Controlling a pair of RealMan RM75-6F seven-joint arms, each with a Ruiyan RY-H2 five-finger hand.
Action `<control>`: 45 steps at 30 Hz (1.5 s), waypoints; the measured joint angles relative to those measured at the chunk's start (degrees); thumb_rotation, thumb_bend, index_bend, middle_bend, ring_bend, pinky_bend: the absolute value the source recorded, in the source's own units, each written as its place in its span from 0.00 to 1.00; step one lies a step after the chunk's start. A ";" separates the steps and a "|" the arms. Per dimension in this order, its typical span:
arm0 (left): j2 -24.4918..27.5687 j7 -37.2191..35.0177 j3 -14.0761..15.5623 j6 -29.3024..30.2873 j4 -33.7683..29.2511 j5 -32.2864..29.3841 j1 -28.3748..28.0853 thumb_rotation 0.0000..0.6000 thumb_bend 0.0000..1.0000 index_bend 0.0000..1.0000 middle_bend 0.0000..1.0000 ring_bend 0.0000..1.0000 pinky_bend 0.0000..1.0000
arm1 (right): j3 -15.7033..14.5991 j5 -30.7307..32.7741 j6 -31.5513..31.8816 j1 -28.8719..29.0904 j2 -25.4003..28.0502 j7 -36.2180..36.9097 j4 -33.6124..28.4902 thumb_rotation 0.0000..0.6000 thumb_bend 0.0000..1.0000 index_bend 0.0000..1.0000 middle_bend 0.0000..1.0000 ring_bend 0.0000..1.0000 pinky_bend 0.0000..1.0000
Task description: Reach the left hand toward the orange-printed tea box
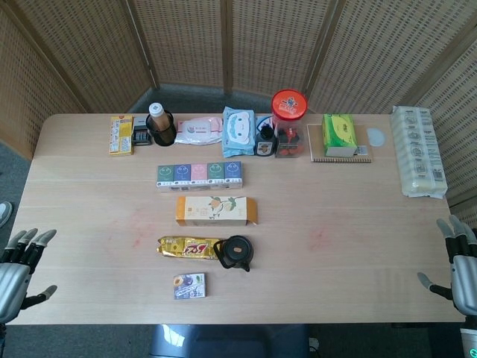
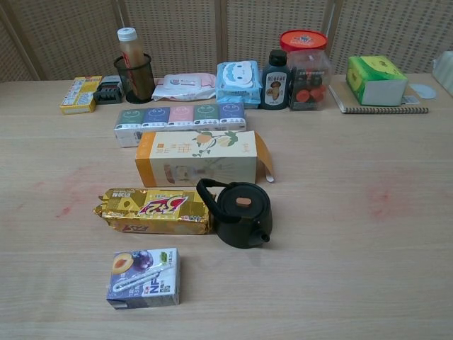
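The orange-printed tea box [image 1: 215, 210] [image 2: 197, 157] lies flat in the middle of the table, long side across, with an end flap open on its right. My left hand [image 1: 16, 269] hangs off the table's front left corner, fingers spread and holding nothing, far from the box. My right hand [image 1: 462, 265] sits off the front right corner, also spread and empty. Neither hand shows in the chest view.
In front of the box lie a gold snack pack [image 1: 186, 247], a black teapot [image 1: 235, 253] and a small purple carton [image 1: 189, 286]. Behind it is a row of coloured packets [image 1: 199, 174]. Bottles, jars, wipes and boxes line the back edge; a white pack [image 1: 418, 150] lies at the right.
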 measured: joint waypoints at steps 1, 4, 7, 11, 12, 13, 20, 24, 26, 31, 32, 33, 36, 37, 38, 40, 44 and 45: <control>0.03 -0.16 -0.21 0.18 -0.14 0.06 -0.11 1.00 0.13 0.00 0.35 0.22 0.03 | 0.01 -0.02 0.07 -0.02 0.00 -0.02 -0.02 1.00 0.03 0.00 0.00 0.00 0.00; 0.05 -0.48 -1.14 0.90 -0.64 0.57 -0.67 1.00 0.24 0.00 0.83 0.77 0.52 | 0.00 0.06 0.03 -0.03 -0.05 -0.13 -0.05 1.00 0.03 0.00 0.00 0.00 0.00; -0.11 -0.18 -2.83 1.54 -1.66 0.62 -1.51 1.00 0.39 0.07 1.00 1.00 0.98 | -0.04 0.19 -0.27 0.09 -0.16 -0.49 -0.09 1.00 0.03 0.00 0.00 0.00 0.00; -0.28 -0.08 -5.22 0.83 -4.40 0.75 -4.15 1.00 0.54 0.20 1.00 1.00 1.00 | -0.22 0.01 -0.39 0.14 -0.35 -0.80 -0.17 1.00 0.03 0.00 0.00 0.00 0.00; -0.46 0.37 -6.11 0.23 -5.03 0.84 -5.30 1.00 0.57 0.22 1.00 1.00 1.00 | -0.23 0.05 -0.43 0.14 -0.35 -0.77 -0.20 1.00 0.03 0.00 0.00 0.00 0.00; -0.64 0.89 -6.72 -0.36 -5.50 0.90 -6.12 1.00 0.59 0.23 1.00 1.00 1.00 | -0.22 0.10 -0.45 0.15 -0.34 -0.75 -0.21 1.00 0.03 0.00 0.00 0.00 0.00; -1.93 3.96 -9.53 -9.22 -8.63 -1.16 -12.40 1.00 0.63 0.24 1.00 1.00 1.00 | -0.11 0.68 -1.14 0.40 -0.38 -0.73 -0.10 1.00 0.03 0.00 0.00 0.00 0.00; -3.25 6.42 -11.22 -17.13 -9.54 -5.99 -16.94 1.00 0.62 0.23 1.00 1.00 1.00 | -0.11 1.16 -1.80 0.66 -0.43 -0.80 0.00 1.00 0.03 0.00 0.00 0.00 0.00; -4.05 8.34 -12.00 -20.13 -9.68 -8.95 -18.86 1.00 0.62 0.21 1.00 1.00 1.00 | -0.02 1.49 -2.05 0.77 -0.43 -0.79 0.03 1.00 0.03 0.00 0.00 0.00 0.00; -6.21 15.26 -13.89 -26.53 -9.81 -19.22 -23.33 1.00 0.61 0.16 1.00 1.00 1.00 | 0.14 2.18 -2.73 1.09 -0.45 -0.84 0.14 1.00 0.03 0.00 0.00 0.00 0.00; -6.60 16.57 -14.21 -27.54 -9.77 -21.35 -24.15 1.00 0.60 0.13 1.00 1.00 1.00 | 0.11 2.22 -2.87 1.14 -0.46 -0.90 0.16 1.00 0.03 0.00 0.00 0.00 0.00; -7.17 18.31 -14.63 -28.83 -9.67 -24.31 -25.31 1.00 0.59 0.10 1.00 1.00 1.00 | 0.08 2.27 -3.04 1.22 -0.49 -0.97 0.17 1.00 0.03 0.00 0.00 0.00 0.00; -9.08 22.98 -15.45 -31.96 -9.05 -31.74 -28.67 1.00 0.58 0.07 1.00 1.00 1.00 | 0.02 2.41 -3.28 1.34 -0.54 -1.14 0.14 1.00 0.03 0.00 0.00 0.00 0.00; -9.77 24.44 -15.61 -32.79 -8.79 -33.85 -29.76 1.00 0.58 0.07 1.00 1.00 1.00 | 0.03 2.48 -3.32 1.37 -0.55 -1.18 0.15 1.00 0.03 0.00 0.00 0.00 0.00; -10.52 25.85 -15.72 -33.55 -8.50 -35.86 -30.85 1.00 0.58 0.07 1.00 1.00 1.00 | 0.06 2.57 -3.37 1.40 -0.57 -1.21 0.17 1.00 0.03 0.00 0.00 0.00 0.00; -12.41 29.01 -15.85 -35.00 -7.80 -40.14 -33.26 1.00 0.58 0.07 1.00 1.00 1.00 | 0.13 2.92 -3.60 1.51 -0.60 -1.25 0.25 1.00 0.03 0.00 0.00 0.00 0.00; -16.19 33.89 -15.48 -36.38 -6.15 -46.33 -37.38 1.00 0.58 0.07 1.00 1.00 1.00 | 0.33 3.76 -4.27 1.83 -0.69 -1.38 0.46 1.00 0.03 0.00 0.00 0.00 0.00; -17.04 35.07 -15.24 -36.58 -5.77 -47.88 -38.30 1.00 0.58 0.07 1.00 1.00 1.00 | 0.38 3.93 -4.45 1.93 -0.72 -1.43 0.51 1.00 0.03 0.00 0.00 0.00 0.00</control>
